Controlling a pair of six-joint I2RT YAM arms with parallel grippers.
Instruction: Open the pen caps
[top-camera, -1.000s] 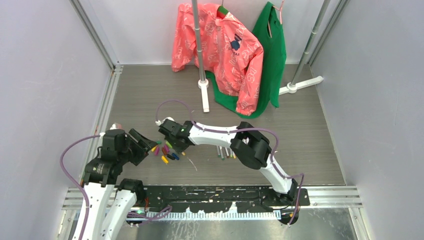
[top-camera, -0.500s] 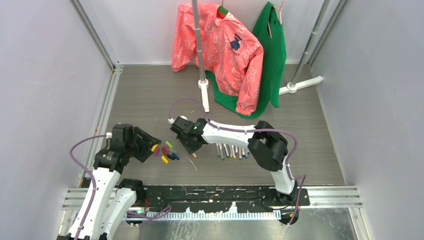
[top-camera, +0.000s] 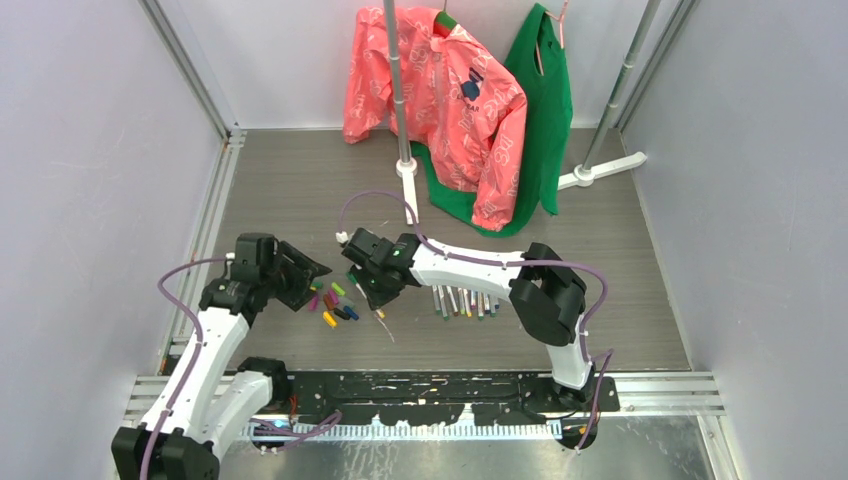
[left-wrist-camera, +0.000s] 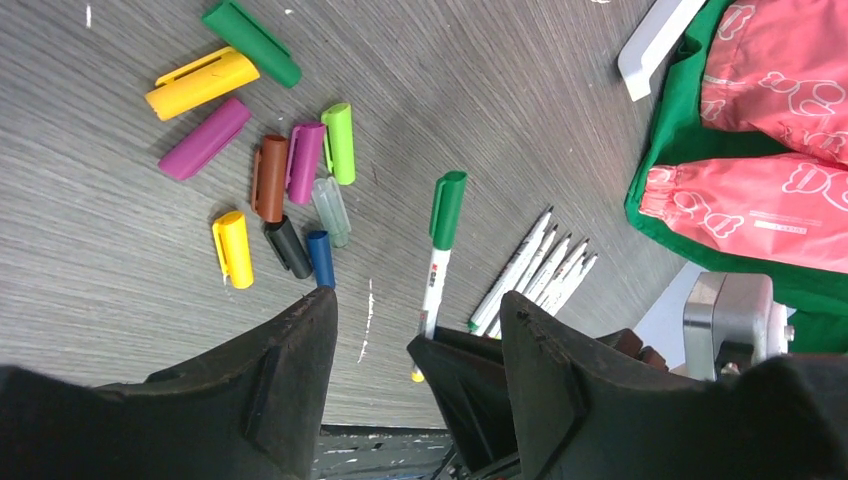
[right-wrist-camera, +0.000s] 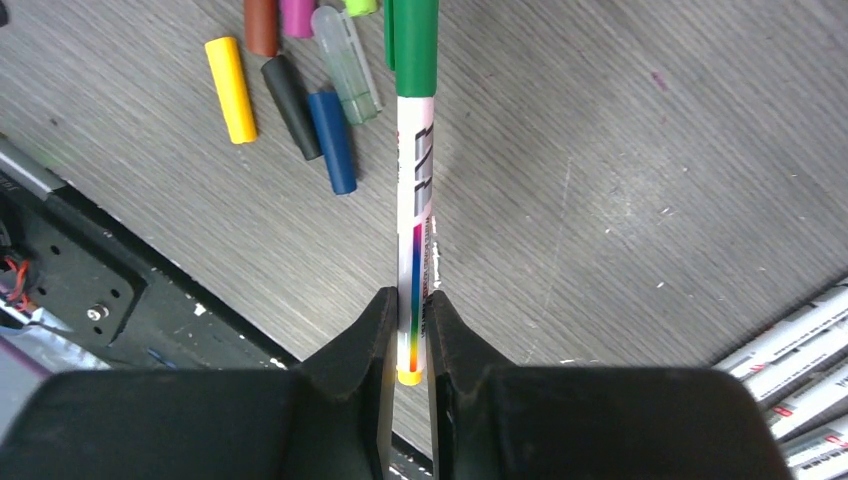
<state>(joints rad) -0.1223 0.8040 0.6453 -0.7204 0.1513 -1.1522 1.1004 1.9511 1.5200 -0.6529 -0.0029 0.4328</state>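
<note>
My right gripper (right-wrist-camera: 410, 297) is shut on the tail end of a whitish pen (right-wrist-camera: 414, 190) that still wears its green cap (right-wrist-camera: 414, 35). It holds the pen just above the floor beside the pile of loose pen caps (top-camera: 333, 300). In the left wrist view the same pen (left-wrist-camera: 436, 270) and its green cap (left-wrist-camera: 448, 207) show beyond my open, empty left gripper (left-wrist-camera: 418, 300). The left gripper (top-camera: 305, 275) hovers just left of the caps. The loose caps include yellow (left-wrist-camera: 202, 82), purple (left-wrist-camera: 205, 138), brown (left-wrist-camera: 270, 178) and blue (left-wrist-camera: 320, 258). Uncapped pens (top-camera: 462, 302) lie in a row to the right.
A pink jacket (top-camera: 440, 100) and a green garment (top-camera: 545, 100) hang on a stand whose white feet (top-camera: 408, 180) rest on the floor behind. The black mounting rail (top-camera: 440, 385) runs along the near edge. Grey walls close in both sides.
My left arm has swung forward and right, bringing its open gripper up beside the caps. My right gripper has shifted slightly right with the pen held in it.
</note>
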